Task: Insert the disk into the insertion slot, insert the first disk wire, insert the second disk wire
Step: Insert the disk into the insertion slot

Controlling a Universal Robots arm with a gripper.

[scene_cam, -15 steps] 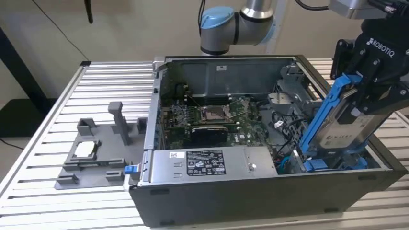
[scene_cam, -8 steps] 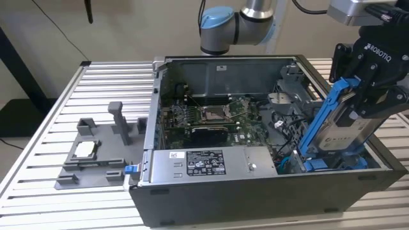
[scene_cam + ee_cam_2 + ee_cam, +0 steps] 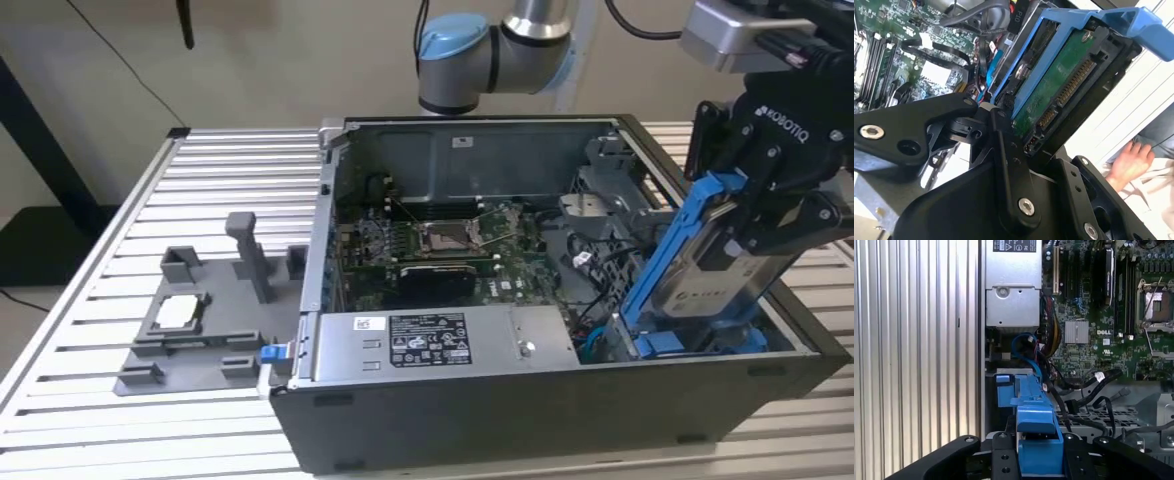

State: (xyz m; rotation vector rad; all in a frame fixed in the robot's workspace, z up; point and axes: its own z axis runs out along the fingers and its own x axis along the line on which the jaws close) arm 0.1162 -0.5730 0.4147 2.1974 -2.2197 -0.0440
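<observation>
My gripper is shut on the disk, a silver-grey hard drive in a bright blue bracket. I hold it steeply tilted over the case's corner at the exterior view's right. Its lower end reaches down to the insertion slot, a grey bay with blue rails. The second wrist view shows the disk's green circuit board and connector between my black fingers. The blue bracket points at the slot in the first wrist view. Loose black wires lie beside the bay.
The open computer case holds a motherboard and a power supply. A grey plastic tray with upright posts and a small silver chip lies on the slatted table at the exterior view's left. A person's hand rests beyond the case.
</observation>
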